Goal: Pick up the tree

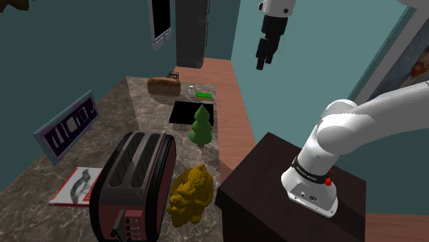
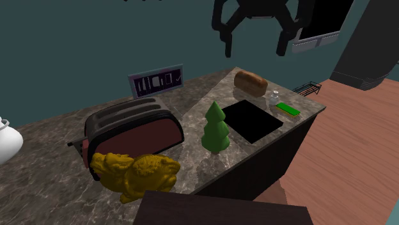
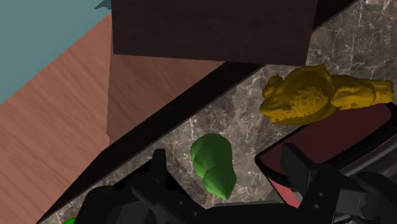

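The tree (image 1: 201, 126) is a small green cone-shaped figure standing upright on the marble counter (image 1: 130, 113), near its edge. In the second exterior view the tree (image 2: 216, 128) stands between the toaster and a black mat. My gripper (image 1: 265, 51) hangs high in the air, well above the counter and apart from the tree. Its fingers stand apart with nothing between them, as the second exterior view of the gripper (image 2: 254, 39) shows. In the wrist view the tree (image 3: 213, 162) lies far below, between the two fingers of the gripper (image 3: 228, 168).
A dark red toaster (image 1: 134, 182) and a yellow toad figure (image 1: 190, 194) sit close to the tree. A black mat (image 1: 192, 112), a bread loaf (image 1: 163, 85) and a small green item (image 1: 204, 95) lie farther back. A framed picture (image 1: 67, 125) leans on the wall.
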